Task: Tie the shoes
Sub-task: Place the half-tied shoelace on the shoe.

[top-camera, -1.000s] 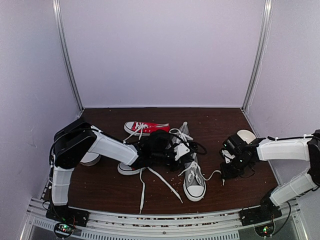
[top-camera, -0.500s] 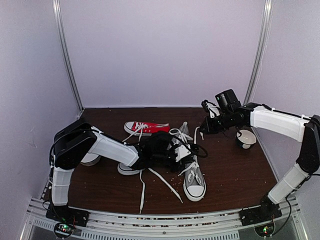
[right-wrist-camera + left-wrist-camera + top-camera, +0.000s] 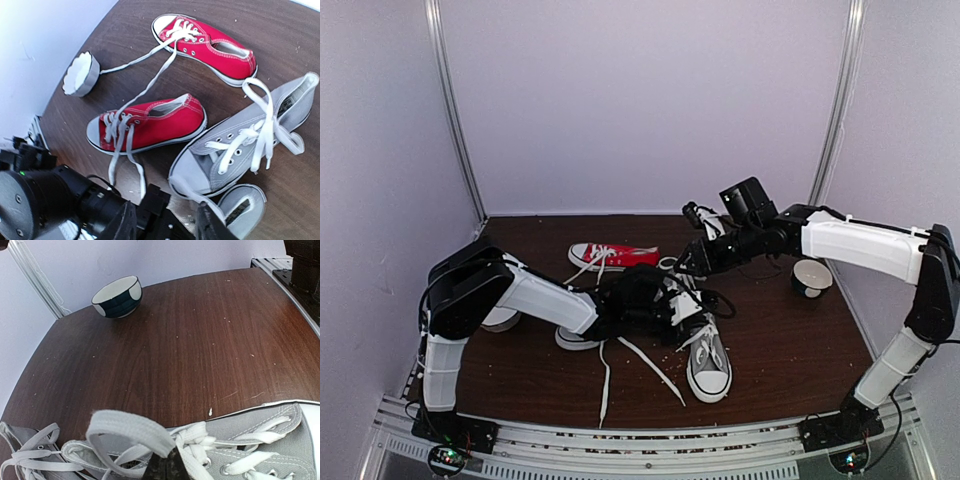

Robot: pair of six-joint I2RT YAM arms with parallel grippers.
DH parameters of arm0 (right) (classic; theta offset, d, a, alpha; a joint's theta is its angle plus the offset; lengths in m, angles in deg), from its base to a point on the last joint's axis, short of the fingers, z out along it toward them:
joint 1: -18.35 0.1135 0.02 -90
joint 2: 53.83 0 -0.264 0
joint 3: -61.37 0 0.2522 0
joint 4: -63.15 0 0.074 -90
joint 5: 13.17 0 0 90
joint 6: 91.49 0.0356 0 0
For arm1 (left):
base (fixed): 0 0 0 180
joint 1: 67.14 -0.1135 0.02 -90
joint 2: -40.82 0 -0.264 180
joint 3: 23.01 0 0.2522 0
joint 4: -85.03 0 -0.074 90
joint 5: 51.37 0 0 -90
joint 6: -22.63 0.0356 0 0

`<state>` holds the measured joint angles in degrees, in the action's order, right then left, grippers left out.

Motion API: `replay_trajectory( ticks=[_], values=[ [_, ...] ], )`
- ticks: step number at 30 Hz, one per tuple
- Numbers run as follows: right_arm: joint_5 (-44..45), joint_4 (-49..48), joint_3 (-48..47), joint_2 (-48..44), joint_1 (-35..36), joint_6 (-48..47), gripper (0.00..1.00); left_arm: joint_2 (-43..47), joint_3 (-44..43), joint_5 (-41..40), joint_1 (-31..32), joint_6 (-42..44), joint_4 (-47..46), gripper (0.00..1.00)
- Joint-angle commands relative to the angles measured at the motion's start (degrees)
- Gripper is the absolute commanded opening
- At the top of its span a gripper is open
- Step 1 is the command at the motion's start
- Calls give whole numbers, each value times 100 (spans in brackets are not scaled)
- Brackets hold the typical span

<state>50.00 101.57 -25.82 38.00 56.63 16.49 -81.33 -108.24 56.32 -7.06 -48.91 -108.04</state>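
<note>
Forming the bow looks to be the step you're on: your left gripper (image 3: 166,466) is pinched tight on a lace loop (image 3: 125,427), holding it up over the grey shoes (image 3: 709,362), which lie close together mid-table, the nearer one with its toe towards the near edge and the other just behind it, beside the red sneakers (image 3: 150,125). Your right gripper (image 3: 688,262) hangs over the farther grey shoe with its fingers (image 3: 210,222) apart and, as far as the wrist view shows, nothing between them. The free lace (image 3: 262,120) on that shoe trails loose across its tongue, though the laces already have a knot in them. Your next move probably calls for bringing the right fingers down onto a loose strand without dragging the shoe, then closing on that strand alone while the left keeps its loop taut. The laces cross each other, so pick carefully. Two containers sit well clear of the work: a blue-and-white bowl (image 3: 117,296) towards the right side and a fluted white cup (image 3: 80,74) on the left. Both look empty.
</note>
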Motion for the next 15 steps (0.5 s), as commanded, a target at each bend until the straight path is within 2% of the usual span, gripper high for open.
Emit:
replay_trajectory(
  ticks=[1,7,11,15],
  values=[
    [336,258,-116,-240,-62,-65,44,204,86,-38,22,54,-134,0],
    [75,134,494,-841,-487,-133,46,217,112,-57,22,58,-155,0],
    [-543,-718,1549,-1294,-722,-72,48,212,110,-56,22,61,-173,0],
    [-1403,-1492,2195,-1430,-725,-558,50,216,115,-31,22,68,-182,0]
  ],
)
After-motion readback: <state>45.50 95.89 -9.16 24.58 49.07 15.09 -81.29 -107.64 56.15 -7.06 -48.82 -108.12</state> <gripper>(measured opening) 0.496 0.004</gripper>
